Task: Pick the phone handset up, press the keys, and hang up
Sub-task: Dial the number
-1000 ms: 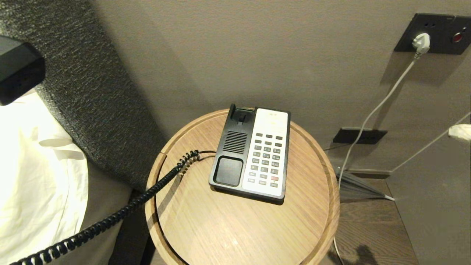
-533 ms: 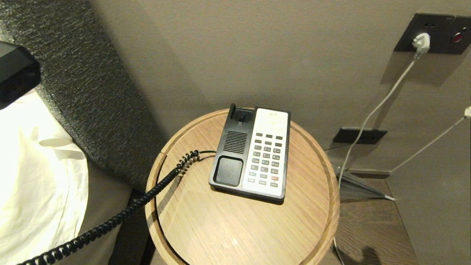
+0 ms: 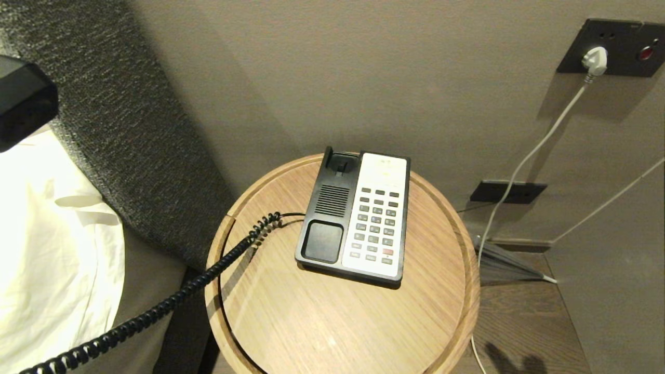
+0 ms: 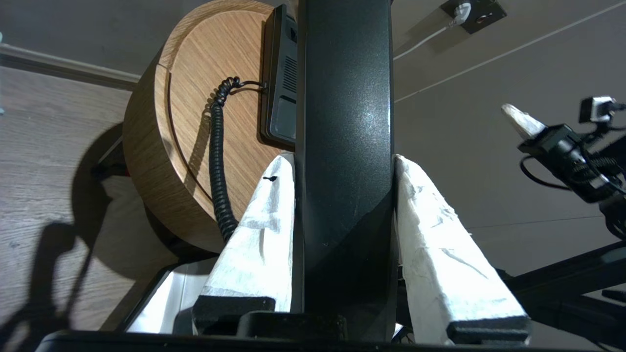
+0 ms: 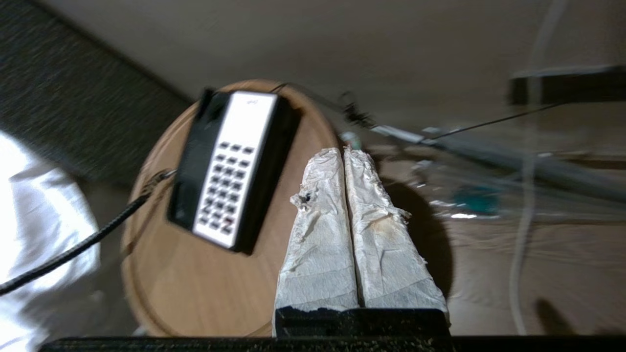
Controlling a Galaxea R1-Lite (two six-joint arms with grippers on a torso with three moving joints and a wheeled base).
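In the left wrist view the glossy black phone handset [image 4: 345, 98] is clamped between the white-wrapped fingers [image 4: 264, 230] of my left gripper [image 4: 345, 159], held off to the left of the table. One black end of the handset [image 3: 23, 104] shows at the head view's left edge. Its coiled cord [image 3: 208, 272] runs from the phone base [image 3: 356, 215], whose black cradle [image 3: 332, 208] lies empty beside the grey keys [image 3: 376, 223]. My right gripper [image 5: 344, 151] is shut and empty. It hovers off to the right of the table and the phone base [image 5: 230, 166].
The phone sits on a round wooden side table [image 3: 332, 322] with a raised rim. A padded headboard [image 3: 119, 130] and white bedding [image 3: 47, 249] are to the left. A wall socket [image 3: 608, 49] with a white cable [image 3: 524, 161] is to the right.
The right gripper's white tip, at the head view's right edge a second ago, rose and left that view; its floor shadow shifted. The left gripper and handset stayed nearly still.
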